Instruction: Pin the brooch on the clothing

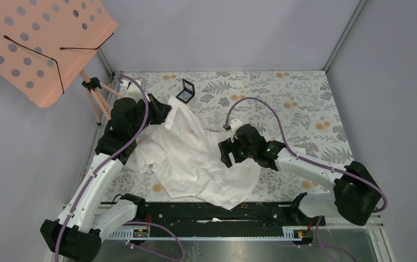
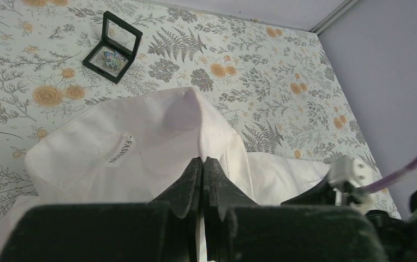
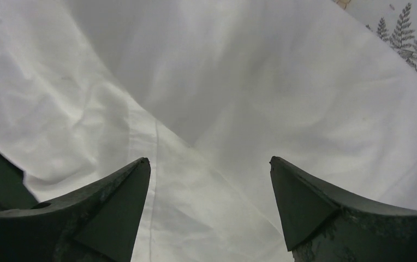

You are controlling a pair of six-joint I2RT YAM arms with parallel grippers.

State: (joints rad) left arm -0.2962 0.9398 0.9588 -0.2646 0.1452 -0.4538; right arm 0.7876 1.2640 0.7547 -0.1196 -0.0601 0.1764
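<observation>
The white shirt (image 1: pixel 192 158) lies crumpled in the middle of the floral table. My left gripper (image 1: pixel 161 113) is shut on a fold of fabric next to the shirt's collar; the left wrist view shows the pinched fold (image 2: pixel 202 159), the collar and a label (image 2: pixel 121 150). The brooch (image 2: pixel 109 57), small and blue-grey, lies in an open black case (image 2: pixel 113 46) at the far side, also in the top view (image 1: pixel 185 91). My right gripper (image 1: pixel 226 156) is open just above the shirt's right part. In the right wrist view its fingers (image 3: pixel 210 161) stand wide apart over creased fabric (image 3: pixel 222 82).
A pink perforated board (image 1: pixel 37 43) on a tripod (image 1: pixel 94 90) stands at the back left. Grey walls enclose the table on the back and both sides. A black rail (image 1: pixel 212 215) runs along the near edge. The right arm's wrist shows in the left wrist view (image 2: pixel 348 174).
</observation>
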